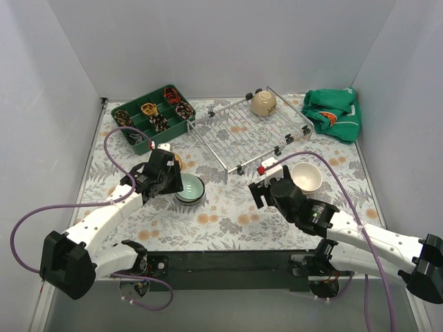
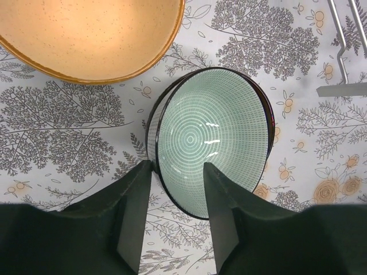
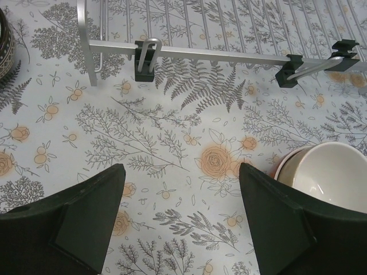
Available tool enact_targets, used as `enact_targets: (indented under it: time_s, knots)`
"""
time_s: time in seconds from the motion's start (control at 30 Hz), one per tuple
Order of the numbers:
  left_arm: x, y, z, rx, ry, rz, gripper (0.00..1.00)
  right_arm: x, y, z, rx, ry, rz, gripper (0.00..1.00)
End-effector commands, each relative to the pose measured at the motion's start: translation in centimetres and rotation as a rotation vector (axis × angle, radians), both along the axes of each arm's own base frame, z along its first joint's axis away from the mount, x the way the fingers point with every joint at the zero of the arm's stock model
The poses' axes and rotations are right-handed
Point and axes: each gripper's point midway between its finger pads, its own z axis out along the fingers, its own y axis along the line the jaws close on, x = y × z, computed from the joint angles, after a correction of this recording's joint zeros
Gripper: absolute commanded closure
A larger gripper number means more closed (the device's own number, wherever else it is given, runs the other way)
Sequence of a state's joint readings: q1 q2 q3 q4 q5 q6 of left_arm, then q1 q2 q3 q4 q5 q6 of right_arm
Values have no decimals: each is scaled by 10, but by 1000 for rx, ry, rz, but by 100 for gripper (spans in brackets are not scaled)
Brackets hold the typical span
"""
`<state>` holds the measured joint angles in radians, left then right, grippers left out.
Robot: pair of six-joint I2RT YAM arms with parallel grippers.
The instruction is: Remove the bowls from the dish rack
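Observation:
The silver wire dish rack [image 1: 239, 131] lies mid-table and holds one beige bowl [image 1: 264, 103] at its far right corner. My left gripper [image 1: 169, 181] is closing, its fingers either side of the near rim of the mint-green bowl [image 2: 212, 137], which rests on the table [image 1: 190, 188]. A tan bowl [image 2: 86, 34] sits just beyond it. My right gripper [image 3: 180, 195] is open and empty above the cloth, left of a cream bowl [image 3: 327, 177], which also shows in the top view [image 1: 306, 177] and seems nested in a pink-rimmed one. The rack's front bar [image 3: 218, 54] lies ahead.
A green compartmented tray [image 1: 152, 117] with small items stands at the back left. A crumpled green cloth [image 1: 333, 114] lies at the back right. Grey walls close in three sides. Purple cables loop from both arms.

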<state>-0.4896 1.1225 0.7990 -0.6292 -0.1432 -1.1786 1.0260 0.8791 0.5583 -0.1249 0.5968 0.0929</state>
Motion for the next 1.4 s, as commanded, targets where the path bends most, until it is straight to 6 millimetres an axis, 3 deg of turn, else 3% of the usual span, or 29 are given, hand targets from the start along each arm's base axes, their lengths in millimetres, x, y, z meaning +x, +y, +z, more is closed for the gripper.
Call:
enact_targets:
  time_s: [0.0,0.3,0.5,0.63,0.8,1.0,1.1,1.2,1.23,1.33,1.37]
  knots:
    - [4,1,16,-33,-62,22,63,10,6,24,46,-35,0,12]
    - [-3,-3,-7,-71,-13,45,83,10,7,19,46,-14,2,13]
    - [-8,-3,-14,-79,10,56,82,12,7,18,30,-18,-1,13]
    - [-3,-3,9,-100,-49,60,66,18,8,27,12,-40,-4,13]
    - [8,-2,55,-117,-155,59,53,35,8,41,-7,-58,-31,13]
    - [23,-11,103,-174,-309,16,36,75,-7,66,8,-74,-113,13]
    - [35,-27,128,-234,-371,-34,31,97,-15,71,30,-55,-158,14]
    - [50,-51,135,-275,-368,-109,30,111,-20,68,46,-30,-199,14]
    - [63,-59,139,-287,-375,-116,30,116,-23,63,45,-16,-212,14]
    - [73,-93,150,-384,-367,-216,29,120,-24,53,59,22,-226,14]
    - [79,-104,141,-399,-334,-228,29,121,-26,50,63,30,-233,14]
